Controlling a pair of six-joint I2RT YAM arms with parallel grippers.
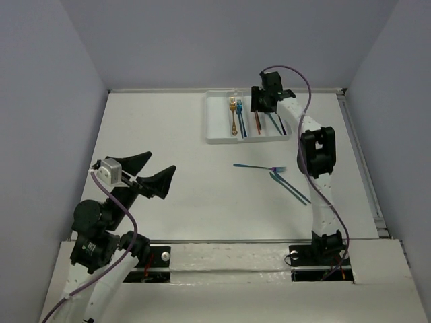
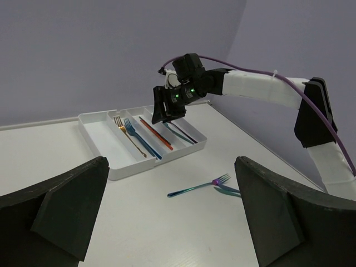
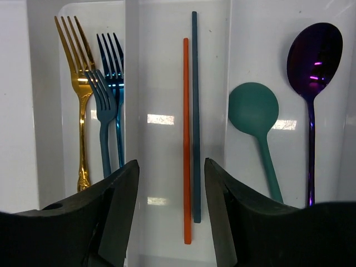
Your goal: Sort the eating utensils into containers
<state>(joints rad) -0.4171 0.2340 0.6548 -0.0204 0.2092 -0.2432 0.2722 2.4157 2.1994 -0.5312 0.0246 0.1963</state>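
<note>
The white tray (image 1: 217, 138) lies at the back of the table. In the right wrist view its compartments hold a gold fork (image 3: 81, 105), two blue forks (image 3: 109, 100), a red-orange stick (image 3: 186, 139) beside a teal stick (image 3: 195, 117), and a teal spoon (image 3: 257, 119) with a purple spoon (image 3: 312, 72). My right gripper (image 3: 171, 183) is open and empty above the stick compartment. A teal-purple fork (image 1: 259, 166) and two teal knives (image 1: 291, 188) lie on the table in front of the tray. My left gripper (image 1: 149, 173) is open and empty, raised at the left.
The tray's leftmost compartment (image 2: 105, 139) holds nothing. The right arm (image 1: 316, 151) reaches over the table's right side to the tray. A rail (image 1: 360, 161) runs along the right edge. Grey walls enclose the table.
</note>
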